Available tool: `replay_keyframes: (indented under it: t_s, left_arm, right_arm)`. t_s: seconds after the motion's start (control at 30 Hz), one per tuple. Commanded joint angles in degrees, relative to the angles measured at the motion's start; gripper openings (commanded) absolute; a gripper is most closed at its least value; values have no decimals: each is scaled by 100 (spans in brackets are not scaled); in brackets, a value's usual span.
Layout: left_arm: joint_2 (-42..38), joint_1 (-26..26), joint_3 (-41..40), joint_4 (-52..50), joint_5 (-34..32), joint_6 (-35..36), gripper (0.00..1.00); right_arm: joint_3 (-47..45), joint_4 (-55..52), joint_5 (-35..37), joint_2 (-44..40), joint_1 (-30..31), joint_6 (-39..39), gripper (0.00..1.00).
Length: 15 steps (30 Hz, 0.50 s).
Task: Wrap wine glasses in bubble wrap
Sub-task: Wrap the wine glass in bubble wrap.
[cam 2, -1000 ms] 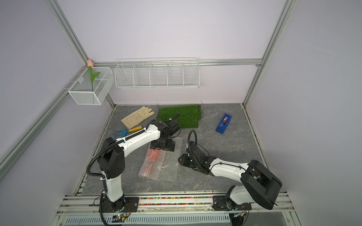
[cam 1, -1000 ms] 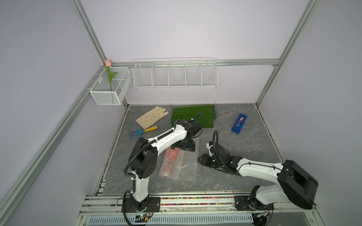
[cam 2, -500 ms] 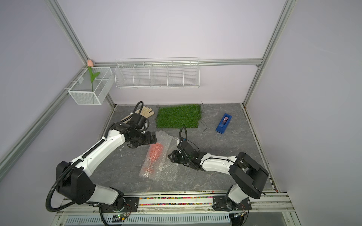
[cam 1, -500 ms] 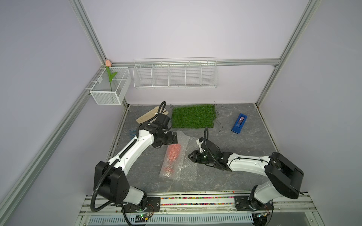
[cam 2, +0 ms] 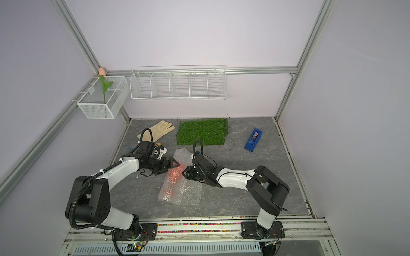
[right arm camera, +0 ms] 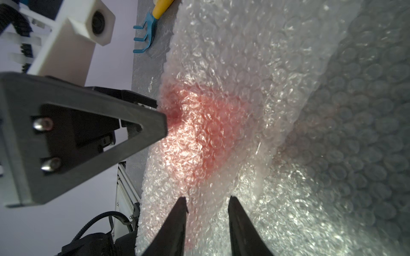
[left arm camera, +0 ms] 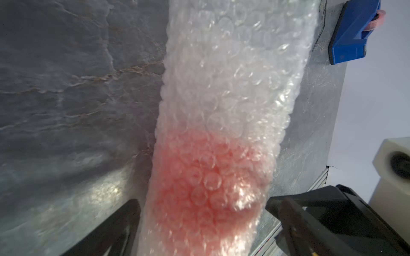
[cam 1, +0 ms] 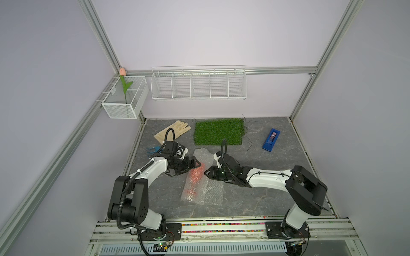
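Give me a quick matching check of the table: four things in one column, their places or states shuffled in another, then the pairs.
1 blue plastic tape dispenser
2 orange-red plastic goblet
3 cream fabric glove
4 left gripper

A rolled inside the clear bubble wrap
B jaws wide open astride the bubble wrap
C right of the green artificial-grass mat
D near the back left corner

Pairs: 1-C, 2-A, 3-D, 4-B

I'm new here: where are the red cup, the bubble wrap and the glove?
red cup point(cam 1: 195, 177): in a top view, its wrapped middle.
bubble wrap point(cam 1: 213, 190): in a top view, the flat loose flap.
glove point(cam 1: 180, 129): in a top view, its palm.
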Motion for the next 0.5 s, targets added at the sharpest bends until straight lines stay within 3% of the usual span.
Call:
replay_keyframes:
  t_s: [0.0,0.47]
  left_arm:
    - [61,27,-79,397,290,112,99]
    - [225,-31,-248,409,175,190,99]
  right_arm:
    - [175,-135,-33,178,16,-101,35]
    - [333,-240,34,624,-21,-149,34]
